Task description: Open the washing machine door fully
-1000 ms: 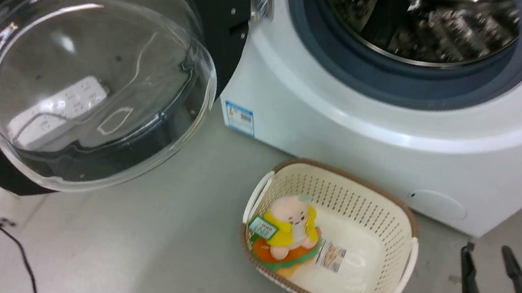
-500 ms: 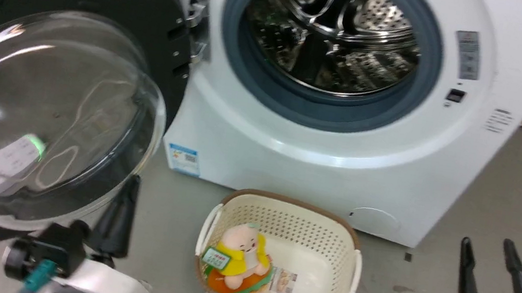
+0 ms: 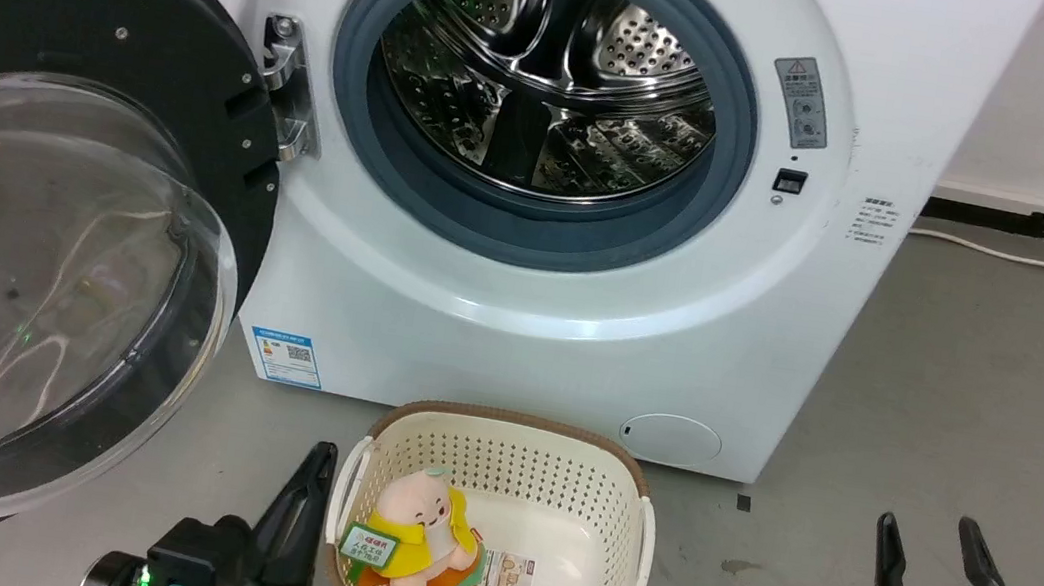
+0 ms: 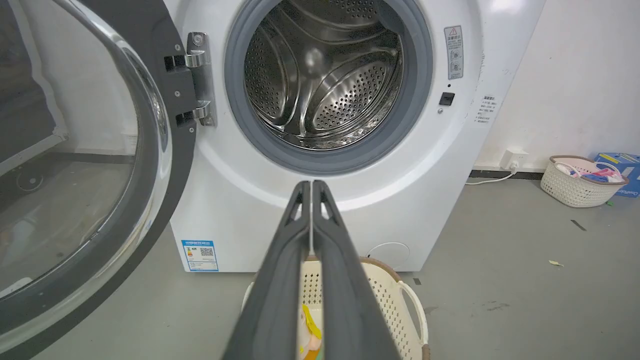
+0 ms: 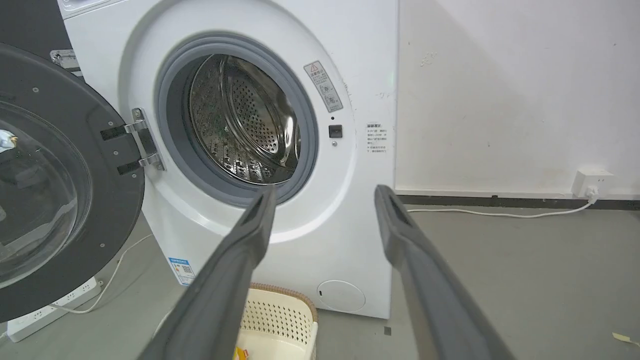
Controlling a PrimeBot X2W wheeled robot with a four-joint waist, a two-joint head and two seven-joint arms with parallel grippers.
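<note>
Left gripper [image 3: 320, 458], lower left of the head view: fingers pressed together, holding nothing. Right gripper [image 3: 926, 526], lower right: fingers spread, empty. Between them a cream basket [image 3: 505, 419] containing a plush toy [image 3: 415, 533] sits on the floor just before the washing machine [image 3: 554, 358]. The washing machine door [image 3: 66, 1] stands wide open at frame left on its hinge [image 3: 287, 86]. Steel drum [image 3: 549, 85] exposed, upper centre.
</note>
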